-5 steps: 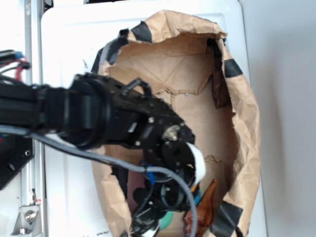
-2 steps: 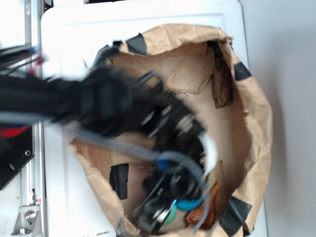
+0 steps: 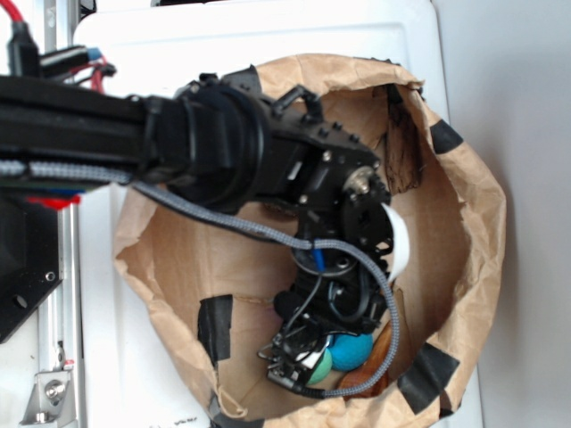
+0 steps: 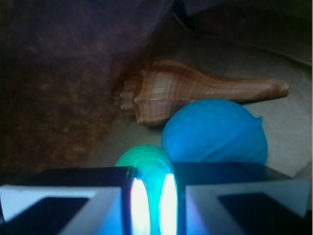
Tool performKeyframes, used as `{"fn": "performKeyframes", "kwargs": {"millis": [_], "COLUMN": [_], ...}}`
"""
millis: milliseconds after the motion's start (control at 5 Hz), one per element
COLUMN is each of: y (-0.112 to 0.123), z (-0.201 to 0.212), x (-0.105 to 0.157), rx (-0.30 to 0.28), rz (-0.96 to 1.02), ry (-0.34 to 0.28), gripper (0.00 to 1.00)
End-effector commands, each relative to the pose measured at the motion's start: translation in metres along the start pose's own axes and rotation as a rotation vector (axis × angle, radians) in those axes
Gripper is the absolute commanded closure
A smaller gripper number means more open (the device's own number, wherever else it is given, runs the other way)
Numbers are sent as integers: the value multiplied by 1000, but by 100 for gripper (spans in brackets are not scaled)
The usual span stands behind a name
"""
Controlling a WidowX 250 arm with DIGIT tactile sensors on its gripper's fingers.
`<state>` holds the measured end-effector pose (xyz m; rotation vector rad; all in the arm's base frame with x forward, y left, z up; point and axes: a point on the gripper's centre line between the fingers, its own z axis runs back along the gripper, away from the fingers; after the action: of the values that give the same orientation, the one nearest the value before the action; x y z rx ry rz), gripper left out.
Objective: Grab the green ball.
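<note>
A white tabletop (image 3: 134,53) carries a crumpled brown paper bag (image 3: 464,223) patched with black tape, and the black robot arm (image 3: 223,152) reaches in from nine o'clock, bending down toward the bag's floor at six o'clock.

Down there the end effector (image 3: 299,361) is pinching the green ball (image 3: 318,363). From the wrist view, the ball (image 4: 149,161) sits right between the two pale fingers (image 4: 63,203), with only a narrow glowing gap left, so the fingers look pressed against its sides. The grip seems to catch only the near part of the ball, though, not its middle.

That's my worry. A round ball held shallowly could squirt forward when the arm lifts.

The blue ball (image 4: 215,132) lies at roughly two o'clock from the green one, touching it or nearly so, and the brown shell (image 4: 195,93) lies just beyond at twelve o'clock. If the green ball slips, it will likely knock into these and roll off under the bag's fold.

The bag wall is close too. A cable or wrist could snag the paper on the way up and drag the whole bag.
</note>
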<state>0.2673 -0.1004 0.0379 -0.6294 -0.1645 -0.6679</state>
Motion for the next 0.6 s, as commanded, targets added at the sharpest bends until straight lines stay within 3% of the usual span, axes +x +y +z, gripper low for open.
{"fn": "performKeyframes", "kwargs": {"millis": [0,200,400], "y": [25,13,-6], "z": [84,117,130], "x": [-5,-18,-24], "rx": [376,545,703], "rz": [174,265,342], "ry": [-91,-60,11], "gripper": [100,100,100]}}
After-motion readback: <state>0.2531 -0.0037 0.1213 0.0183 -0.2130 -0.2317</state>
